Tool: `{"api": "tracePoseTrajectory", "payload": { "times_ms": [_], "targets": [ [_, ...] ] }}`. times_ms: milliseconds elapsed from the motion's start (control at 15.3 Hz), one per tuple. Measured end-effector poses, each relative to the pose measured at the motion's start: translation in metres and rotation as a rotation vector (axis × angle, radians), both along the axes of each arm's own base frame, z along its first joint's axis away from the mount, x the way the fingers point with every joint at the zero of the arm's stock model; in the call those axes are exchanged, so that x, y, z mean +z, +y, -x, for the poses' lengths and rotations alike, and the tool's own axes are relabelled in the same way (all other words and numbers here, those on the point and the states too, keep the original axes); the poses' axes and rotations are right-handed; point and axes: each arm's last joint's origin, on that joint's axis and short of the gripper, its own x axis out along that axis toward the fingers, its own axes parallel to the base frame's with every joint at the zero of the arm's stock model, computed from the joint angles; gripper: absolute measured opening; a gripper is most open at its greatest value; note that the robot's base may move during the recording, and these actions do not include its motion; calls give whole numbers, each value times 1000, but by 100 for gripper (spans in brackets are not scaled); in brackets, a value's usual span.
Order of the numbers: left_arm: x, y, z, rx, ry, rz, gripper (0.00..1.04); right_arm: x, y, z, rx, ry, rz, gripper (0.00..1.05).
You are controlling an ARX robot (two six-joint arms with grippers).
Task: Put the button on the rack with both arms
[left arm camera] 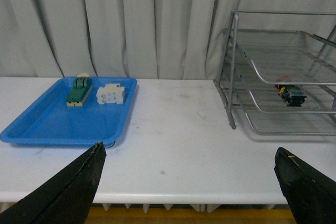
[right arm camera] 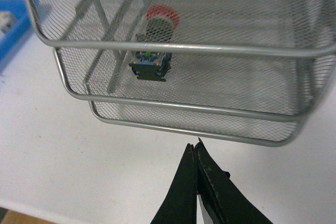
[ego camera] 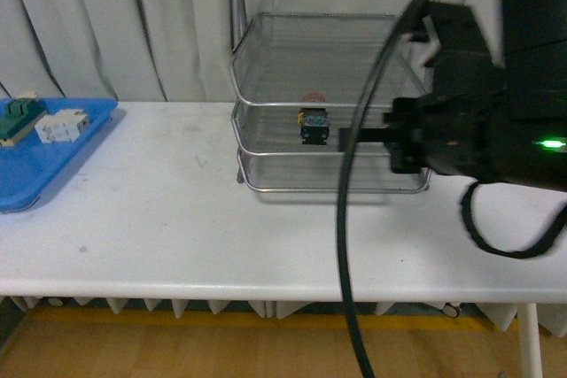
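The button (ego camera: 314, 124) lies on its side in the middle tier of the silver wire rack (ego camera: 237, 50), red cap towards the back. In the left wrist view the button (left arm camera: 292, 94) shows through the mesh of the rack (left arm camera: 231, 77), far to one side. My left gripper (left arm camera: 190, 150) is open and empty over the table's front edge, well away from the rack. My right gripper (right arm camera: 196, 148) is shut with nothing in it, just outside the rack's front rim (right arm camera: 184, 48); the button (right arm camera: 152, 66) rests beyond that rim. The right arm (ego camera: 461, 121) partly covers the rack.
A flat blue tray (ego camera: 53, 161) at the table's left end holds a green-and-cream part (ego camera: 18, 117) and a white component (ego camera: 60, 126). A black cable (ego camera: 345, 245) hangs in front of the table. Curtains close off the back.
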Motion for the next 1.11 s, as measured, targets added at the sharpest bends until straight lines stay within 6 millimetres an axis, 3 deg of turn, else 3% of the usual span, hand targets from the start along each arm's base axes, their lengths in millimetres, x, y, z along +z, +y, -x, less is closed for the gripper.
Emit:
{"api": "tracePoseTrajectory", "payload": {
  "times_ms": [65, 196, 261, 392, 523, 654, 784, 915, 1111],
  "targets": [
    [0, 0, 0, 0, 0, 0, 98, 8, -19, 25, -33, -40, -24, 2],
    [0, 0, 0, 0, 0, 0, 98, 0, -67, 91, -186, -111, -30, 2],
    [0, 0, 0, 0, 0, 0, 98, -10, -71, 105, -241, -240, 11, 1],
    [0, 0, 0, 5, 3, 0, 98, -14, -82, 129, -274, -375, 75, 2],
    [0, 0, 0, 1, 1, 0, 98, 7, -94, 144, -302, -475, 72, 2],
    [0, 0, 0, 1, 0, 0, 98, 1, -100, 163, -282, -387, 106, 2],
    [0, 0, 0, 1, 0, 0, 98, 19, -106, 177, -290, -471, 86, 2],
    [0, 0, 0, 1, 0, 0, 98, 11, -117, 190, -287, -425, 94, 2],
    [0, 0, 0, 1, 0, 0, 98, 15, -119, 207, -293, -448, 92, 2]
  ]
}}
